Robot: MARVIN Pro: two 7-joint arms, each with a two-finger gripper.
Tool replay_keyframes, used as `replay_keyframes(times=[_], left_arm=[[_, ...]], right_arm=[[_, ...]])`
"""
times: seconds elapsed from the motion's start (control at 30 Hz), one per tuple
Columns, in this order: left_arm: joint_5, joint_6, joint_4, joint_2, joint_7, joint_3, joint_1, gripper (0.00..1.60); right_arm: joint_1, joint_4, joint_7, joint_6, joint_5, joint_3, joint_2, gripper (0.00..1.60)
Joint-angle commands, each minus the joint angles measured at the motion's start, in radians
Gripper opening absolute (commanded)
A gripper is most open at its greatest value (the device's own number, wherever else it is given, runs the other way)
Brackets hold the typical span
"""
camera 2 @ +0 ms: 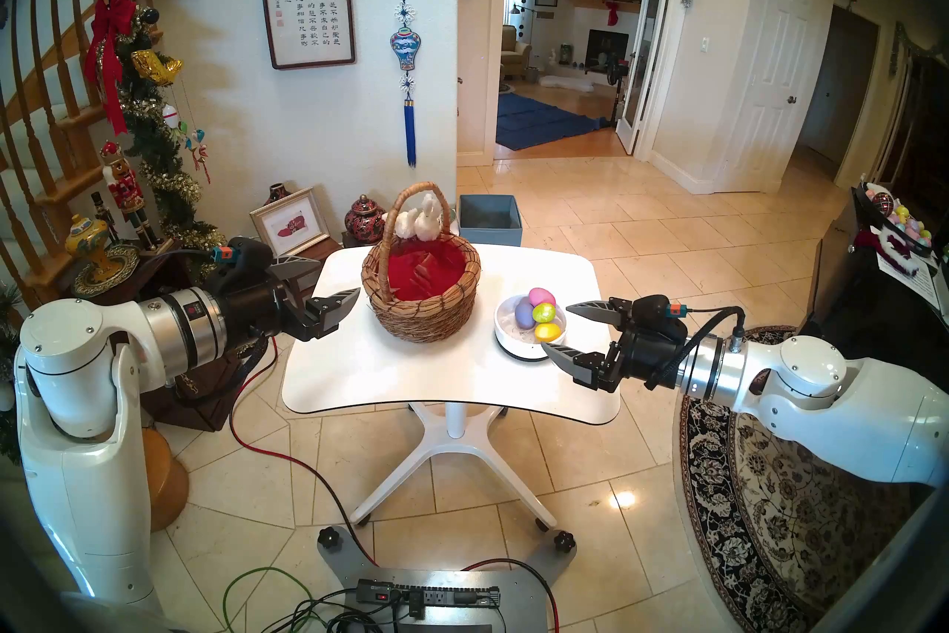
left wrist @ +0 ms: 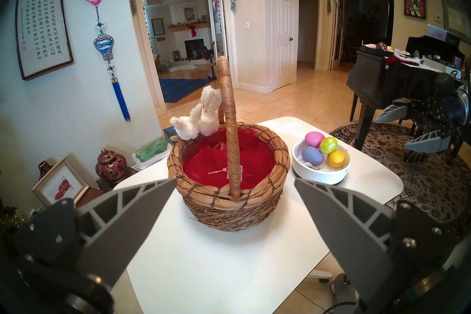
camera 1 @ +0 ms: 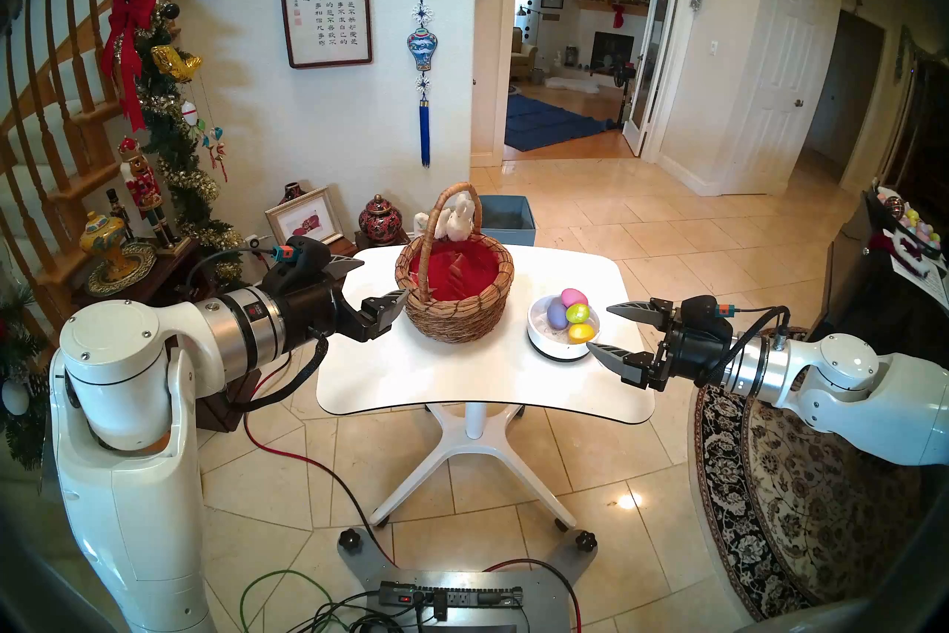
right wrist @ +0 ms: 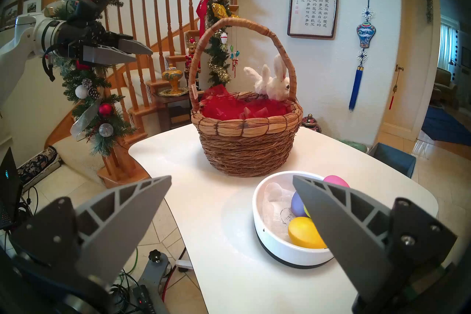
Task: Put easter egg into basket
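Both grippers released, empty: left gripper (camera 1: 377, 280) beside basket (camera 1: 454, 303), right gripper (camera 1: 598, 328) beside bowl (camera 1: 560, 349). Four eggs (camera 1: 572, 316) in bowl near tabletop (camera 1: 462, 385) right edge; basket mid-tabletop, toward far edge.

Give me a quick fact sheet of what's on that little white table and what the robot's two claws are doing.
Table: white table
Basket: wicker basket, red lining, no eggs inside
Decoration: white plush bunnies on the basket's rim
Bowl: white bowl, right of the basket
Eggs: pink egg, purple egg, glittery green egg, yellow egg, all in the bowl
Left gripper: open, empty, beside the basket
Right gripper: open, empty, beside the bowl
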Motion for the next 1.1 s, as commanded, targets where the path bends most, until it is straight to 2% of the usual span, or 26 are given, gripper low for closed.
replay_keyframes(times=[0.0,1.07], left_arm=[[0.0,0.0,-0.004,0.0,0.0,0.001,-0.001,1.6],[0.0,0.0,-0.004,0.0,0.0,0.001,-0.001,1.6]], right_arm=[[0.005,0.0,0.0,-0.002,0.001,0.006,0.002,1.6],[0.006,0.0,-0.001,-0.003,0.001,0.005,0.003,1.6]])
